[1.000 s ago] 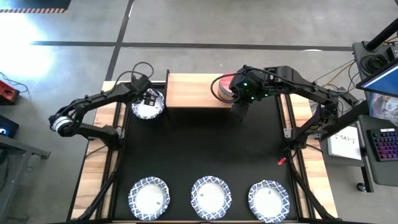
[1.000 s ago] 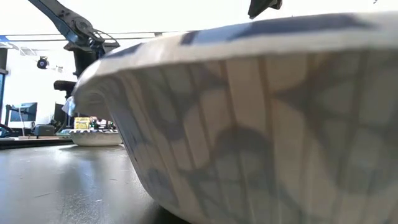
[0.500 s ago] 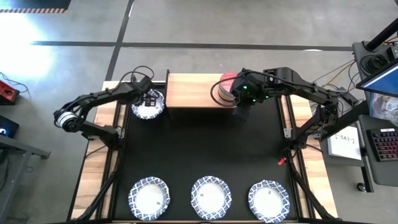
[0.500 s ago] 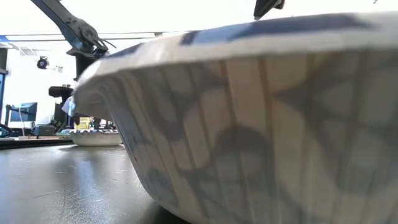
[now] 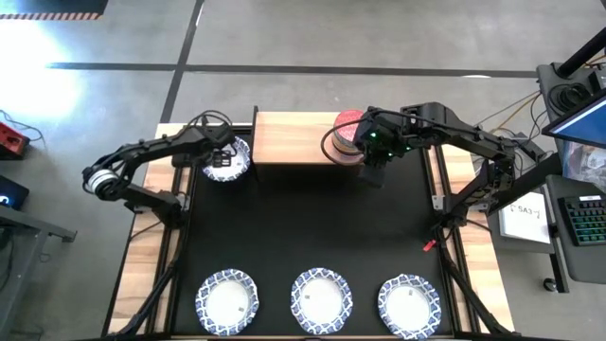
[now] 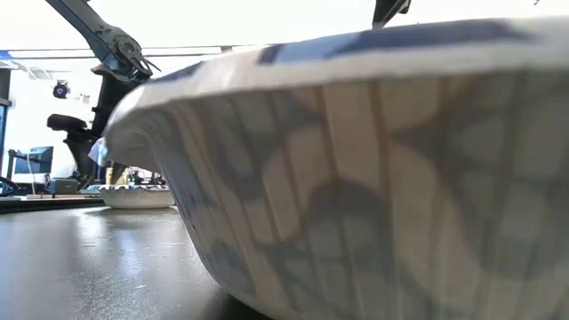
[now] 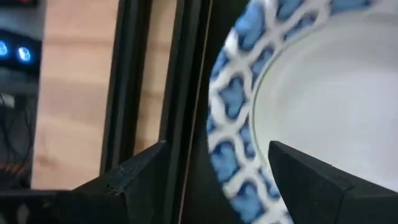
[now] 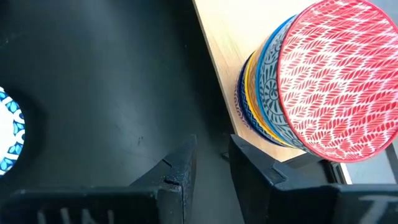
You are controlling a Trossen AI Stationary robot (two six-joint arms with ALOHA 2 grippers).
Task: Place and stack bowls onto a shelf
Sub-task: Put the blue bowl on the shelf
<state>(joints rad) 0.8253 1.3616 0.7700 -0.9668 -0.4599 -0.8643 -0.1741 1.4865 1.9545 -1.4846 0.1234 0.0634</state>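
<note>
A white bowl with a blue-patterned rim (image 5: 228,159) sits on the black mat just left of the light-wood shelf (image 5: 289,137). My left gripper (image 7: 217,149) hangs over that bowl's left side, open, with one finger outside the rim (image 7: 233,124) and one over the white inside; I cannot tell whether it touches. The small bowls are nested in one stack (image 5: 346,136) with the red one (image 8: 336,81) on top, standing on the shelf's right end. My right gripper (image 8: 212,155) hovers over the mat just off the shelf's near right corner, open by a narrow gap and holding nothing.
Three more blue-rimmed white bowls (image 5: 227,301) (image 5: 322,299) (image 5: 409,303) stand in a row along the mat's near edge; the middle one fills the low view (image 6: 373,169). The left half of the shelf top is bare wood. A keyboard and cables lie beyond the table's right side.
My right gripper has drawn back a little from the stack of small bowls, toward the table's right and near side. My left gripper has shifted slightly toward the table's left over the white bowl. The bowls have stayed where they were.
</note>
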